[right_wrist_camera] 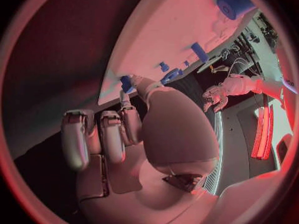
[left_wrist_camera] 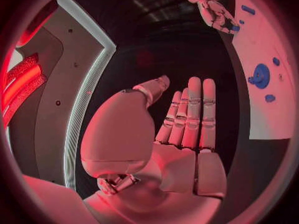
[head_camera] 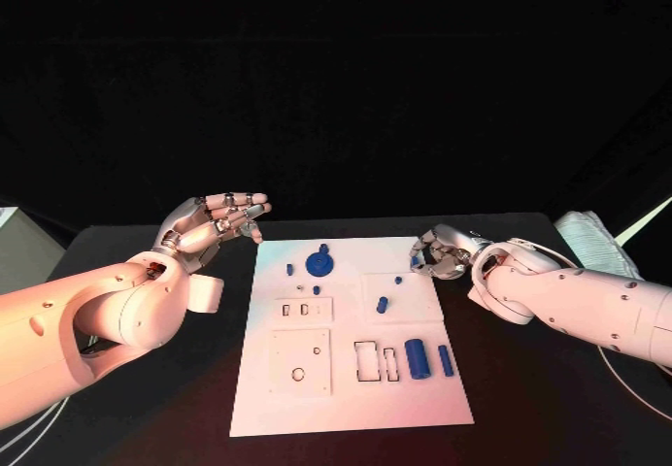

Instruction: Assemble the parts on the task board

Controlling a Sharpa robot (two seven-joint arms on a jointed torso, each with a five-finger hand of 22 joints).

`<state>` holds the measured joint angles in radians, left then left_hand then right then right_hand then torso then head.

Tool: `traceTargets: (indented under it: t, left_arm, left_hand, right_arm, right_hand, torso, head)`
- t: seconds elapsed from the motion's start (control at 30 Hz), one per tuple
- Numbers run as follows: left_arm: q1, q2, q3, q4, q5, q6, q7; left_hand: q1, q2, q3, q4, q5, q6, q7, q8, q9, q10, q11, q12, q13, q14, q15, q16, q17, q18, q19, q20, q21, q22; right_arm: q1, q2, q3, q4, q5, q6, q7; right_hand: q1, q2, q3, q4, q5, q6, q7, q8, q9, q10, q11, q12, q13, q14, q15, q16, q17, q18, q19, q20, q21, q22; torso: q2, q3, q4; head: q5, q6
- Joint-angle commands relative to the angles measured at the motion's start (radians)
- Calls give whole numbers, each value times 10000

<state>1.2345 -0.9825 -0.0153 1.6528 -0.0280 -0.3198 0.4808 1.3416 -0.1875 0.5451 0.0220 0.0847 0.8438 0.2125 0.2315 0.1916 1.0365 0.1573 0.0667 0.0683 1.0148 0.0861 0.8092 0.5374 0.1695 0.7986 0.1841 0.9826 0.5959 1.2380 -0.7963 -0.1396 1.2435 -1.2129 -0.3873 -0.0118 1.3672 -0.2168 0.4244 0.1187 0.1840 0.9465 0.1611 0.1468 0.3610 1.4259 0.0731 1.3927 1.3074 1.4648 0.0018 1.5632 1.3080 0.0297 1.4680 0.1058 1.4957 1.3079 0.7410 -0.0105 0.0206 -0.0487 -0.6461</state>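
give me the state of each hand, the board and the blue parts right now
left hand: raised beside the board's far left corner, fingers apart, holding nothing
right hand: at the board's right edge, pinching a small blue part
task board: flat on the table
large blue cylinder: lying on the board
round blue part: on the board

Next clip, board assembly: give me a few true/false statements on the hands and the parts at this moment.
1. The left hand holds a blue part. False: it is open and holds nothing, beside the task board's far left corner.
2. The right hand pinches a small blue part at the board's right edge. True.
3. A blue cylinder lies on the board's near right area. True.
4. The round blue part lies off the board. False: it sits on the board, near the far edge.
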Motion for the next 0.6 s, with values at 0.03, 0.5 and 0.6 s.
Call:
traceTargets:
  t: [0.03,0.5,0.6]
  left_arm:
    - [4,5,6,27,5,160,57]
    - [5,-6,6,25,3,153,41]
    - [5,-6,6,23,2,153,40]
  left_hand:
    - [-16,37,27,2,-52,-73,13,-50,28,-61,-14,12,7,-107,-23,48,-43,133,-142,3,62,25]
    - [-16,37,27,2,-52,-73,13,-50,28,-61,-14,12,7,-107,-23,48,-43,133,-142,3,62,25]
    - [-16,37,27,2,-52,-73,13,-50,28,-61,-14,12,7,-107,-23,48,-43,133,-142,3,62,25]
  right_arm:
    - [-27,21,-7,-11,-121,187,2]
    - [-46,30,-7,-36,-207,104,-120]
    - [-48,28,-7,-22,-211,-1,-140]
  right_hand:
    - [-15,68,67,8,-39,76,-24,70,15,86,10,55,1083,1053,8,65,2598,-97,602,28,41,2039]
    - [-46,123,175,-4,-53,248,-79,146,32,114,-40,75,1100,1053,-32,66,2601,-102,615,-8,60,2059]
    - [-65,178,242,-4,-34,330,-112,188,41,136,-69,95,1119,1053,-55,65,2598,-103,618,-28,62,2063]
  torso:
    - [-1,4,-9]
    - [-5,13,-8]
    - [-4,14,-11]
  head:
    - [12,-17]
    - [19,-31]
    - [19,-28]
